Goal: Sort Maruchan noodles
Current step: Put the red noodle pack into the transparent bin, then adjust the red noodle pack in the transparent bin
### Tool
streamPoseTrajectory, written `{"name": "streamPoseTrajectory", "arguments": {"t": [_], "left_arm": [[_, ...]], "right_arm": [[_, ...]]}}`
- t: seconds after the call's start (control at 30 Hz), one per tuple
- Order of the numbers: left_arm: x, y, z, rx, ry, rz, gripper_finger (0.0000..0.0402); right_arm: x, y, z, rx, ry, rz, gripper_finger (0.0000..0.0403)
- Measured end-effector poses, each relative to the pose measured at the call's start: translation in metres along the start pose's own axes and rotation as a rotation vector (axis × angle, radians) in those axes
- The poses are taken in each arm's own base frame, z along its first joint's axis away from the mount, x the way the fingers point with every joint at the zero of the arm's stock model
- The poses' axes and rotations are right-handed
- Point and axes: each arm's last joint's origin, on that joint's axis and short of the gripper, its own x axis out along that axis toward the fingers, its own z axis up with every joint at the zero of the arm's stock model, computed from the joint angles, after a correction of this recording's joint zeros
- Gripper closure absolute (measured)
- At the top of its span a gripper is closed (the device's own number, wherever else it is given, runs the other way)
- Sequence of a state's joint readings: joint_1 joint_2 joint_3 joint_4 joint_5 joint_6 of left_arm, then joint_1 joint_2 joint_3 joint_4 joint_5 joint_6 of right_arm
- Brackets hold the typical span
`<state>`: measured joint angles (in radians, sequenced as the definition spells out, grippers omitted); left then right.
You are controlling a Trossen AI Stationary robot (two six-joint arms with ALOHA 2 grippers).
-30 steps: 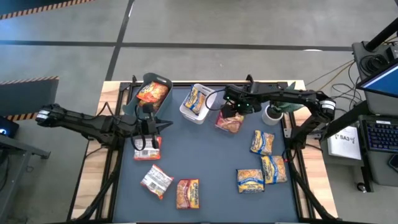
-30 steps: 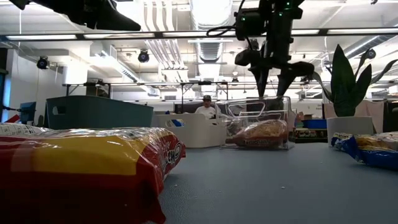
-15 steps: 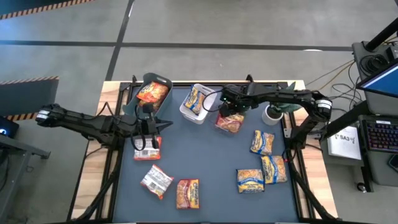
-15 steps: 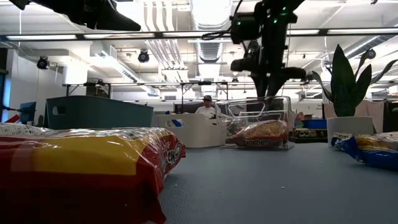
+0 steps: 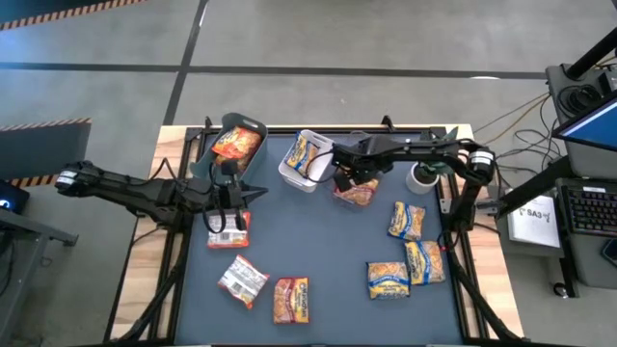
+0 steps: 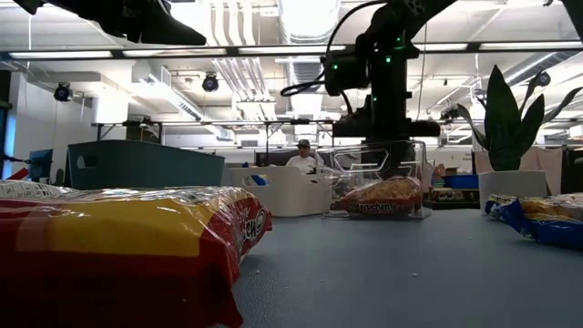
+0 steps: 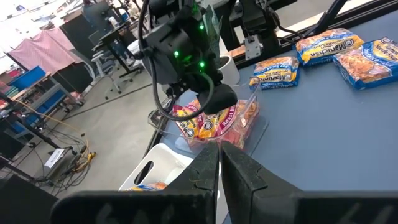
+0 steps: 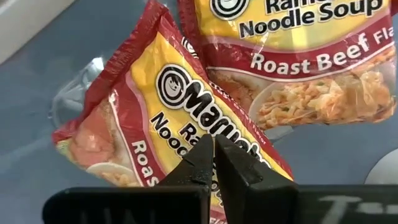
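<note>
3 bins lined along the table's far edge, grey-green bin (image 5: 238, 143) with 1 orange-red packet (image 5: 233, 145), white bin (image 5: 307, 160) with 1 blue-and-yellow packet (image 5: 300, 153), clear bin (image 5: 356, 188) with 2 red packets (image 8: 205, 81), 6 packets loose on the table (image 5: 328, 280), 3 blue-and-yellow (image 5: 407, 221), 2 whitish (image 5: 242, 280), 1 orange-red (image 5: 292, 300), right gripper (image 5: 339, 179) pressed together over the clear bin, left gripper (image 5: 228, 225) pressed together over a whitish packet (image 5: 229, 233) near the left edge.

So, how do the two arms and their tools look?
Both arms are dark, slim and jointed. The right tool carries green lights and a looping black cable on its wrist. The left tool ends in two flat, tapered black fingers.
</note>
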<state>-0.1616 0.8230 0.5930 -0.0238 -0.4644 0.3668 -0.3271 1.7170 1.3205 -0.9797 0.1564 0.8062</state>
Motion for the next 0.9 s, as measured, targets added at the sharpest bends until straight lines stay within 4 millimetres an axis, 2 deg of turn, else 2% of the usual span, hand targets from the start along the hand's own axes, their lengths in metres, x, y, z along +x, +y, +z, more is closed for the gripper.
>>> {"name": "streamPoseTrajectory", "arguments": {"t": [0.33, 0.47, 0.73, 0.9], "left_arm": [[0.0, 0.0, 0.0, 0.001, -0.001, 0.0, 0.0402], [0.0, 0.0, 0.0, 0.002, 0.0, 0.0, 0.0402], [0.0, 0.0, 0.0, 0.002, 0.0, 0.0, 0.0402], [0.0, 0.0, 0.0, 0.002, 0.0, -0.001, 0.0402]], "right_arm": [[-0.007, 0.012, -0.002, -0.01, -0.023, 0.106, 0.0394], [-0.019, 0.013, 0.003, -0.023, -0.058, 0.116, 0.0394], [-0.041, -0.002, 0.024, -0.001, -0.135, 0.048, 0.0394], [-0.042, -0.014, 0.034, -0.001, -0.166, -0.023, 0.0394]]}}
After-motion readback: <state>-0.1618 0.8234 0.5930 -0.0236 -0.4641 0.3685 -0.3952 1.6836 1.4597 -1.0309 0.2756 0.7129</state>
